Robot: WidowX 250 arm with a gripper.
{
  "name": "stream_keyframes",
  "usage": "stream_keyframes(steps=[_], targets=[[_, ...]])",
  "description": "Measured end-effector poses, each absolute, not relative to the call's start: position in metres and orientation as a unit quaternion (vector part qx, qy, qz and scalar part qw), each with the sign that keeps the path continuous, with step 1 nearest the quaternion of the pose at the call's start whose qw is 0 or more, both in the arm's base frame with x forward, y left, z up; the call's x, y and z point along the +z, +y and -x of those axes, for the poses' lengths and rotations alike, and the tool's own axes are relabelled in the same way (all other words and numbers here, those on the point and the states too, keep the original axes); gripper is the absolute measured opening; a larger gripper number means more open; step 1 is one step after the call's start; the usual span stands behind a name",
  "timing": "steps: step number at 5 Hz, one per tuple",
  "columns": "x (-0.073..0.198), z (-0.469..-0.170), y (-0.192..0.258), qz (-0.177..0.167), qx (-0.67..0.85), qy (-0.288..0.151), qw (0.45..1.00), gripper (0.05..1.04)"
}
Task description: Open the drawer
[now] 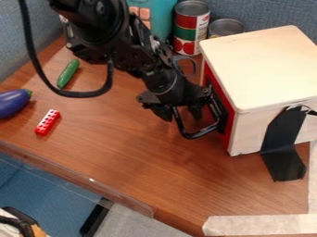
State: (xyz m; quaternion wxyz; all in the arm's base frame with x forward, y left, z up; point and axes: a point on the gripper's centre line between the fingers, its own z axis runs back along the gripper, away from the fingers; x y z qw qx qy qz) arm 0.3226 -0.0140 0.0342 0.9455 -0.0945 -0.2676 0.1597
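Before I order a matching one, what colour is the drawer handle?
The handle is black; the camera view shows it best.

The eggplant [14, 102] is running past the left edge, the box [266, 65] past the right. The gripper [180, 114] is partly hiding the drawer front [227, 137]. The box is covering the lower part of the far can [226, 28]; the arm [114, 44] is partly blocking the teal thing [162, 14].
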Motion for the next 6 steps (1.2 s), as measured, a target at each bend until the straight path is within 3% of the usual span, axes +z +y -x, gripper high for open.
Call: stream_keyframes(steps=[1, 2, 6], targets=[[0.032, -0.321, -0.015, 0.085, 0.146, -0.265, 0.949, 0.381], [0.029, -0.315, -0.014, 0.084, 0.151, -0.255, 0.951, 0.292], [0.045, -0.287, 0.023, 0.084, 0.160, -0.247, 0.952, 0.284]])
